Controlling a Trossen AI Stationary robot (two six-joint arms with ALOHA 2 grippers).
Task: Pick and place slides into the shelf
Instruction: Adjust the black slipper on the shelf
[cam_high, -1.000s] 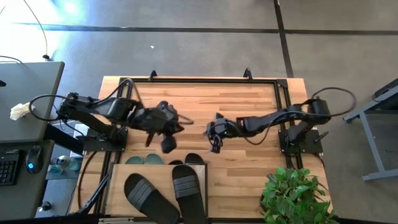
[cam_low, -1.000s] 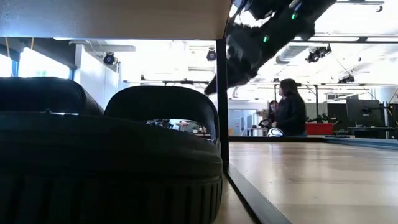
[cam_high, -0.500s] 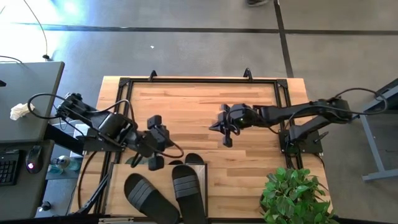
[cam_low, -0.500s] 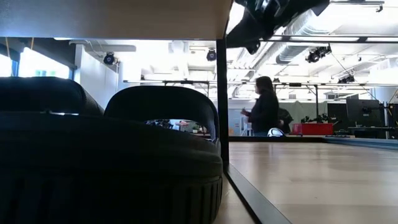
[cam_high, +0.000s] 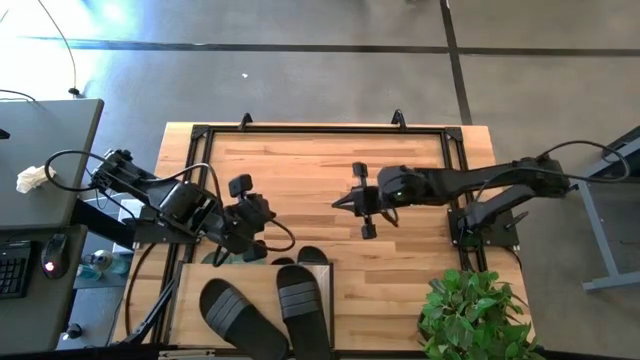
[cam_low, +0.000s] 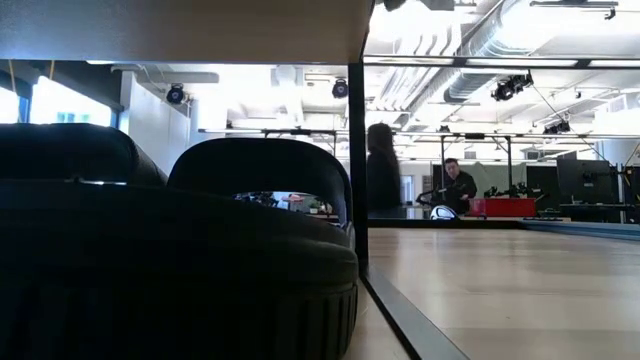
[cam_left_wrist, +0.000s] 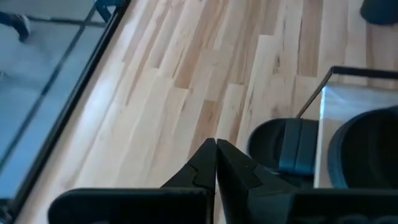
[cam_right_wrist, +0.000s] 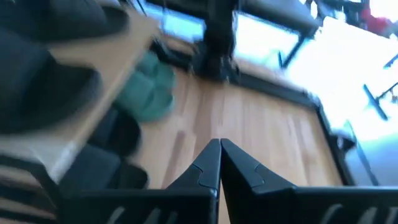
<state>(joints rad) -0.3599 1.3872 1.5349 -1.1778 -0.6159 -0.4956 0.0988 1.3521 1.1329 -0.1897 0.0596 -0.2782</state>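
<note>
While the wooden table (cam_high: 330, 170) takes up most of the high view, the shelf (cam_high: 190, 300) sits at its near edge, toward the left arm's side, with its light board top carrying two black slides (cam_high: 265, 310) side by side. Beneath that top, on the lower level, the green slides (cam_high: 232, 258) and the toes of another black pair (cam_high: 312, 256) poke out from under the board's far edge — the right wrist view shows the green pair (cam_right_wrist: 149, 93) tucked under there too. From the low view, a black slide (cam_low: 180, 260) fills the near left beside the shelf's dark upright post (cam_low: 357, 160). Both arms hang above bare table, holding nothing: the left gripper (cam_high: 262, 250) sits just off the shelf's far edge, its fingers (cam_left_wrist: 208, 165) pressed together, and the right gripper (cam_high: 340, 204) hovers near the table's middle — fingers (cam_right_wrist: 219, 163) likewise clenched and empty.
</note>
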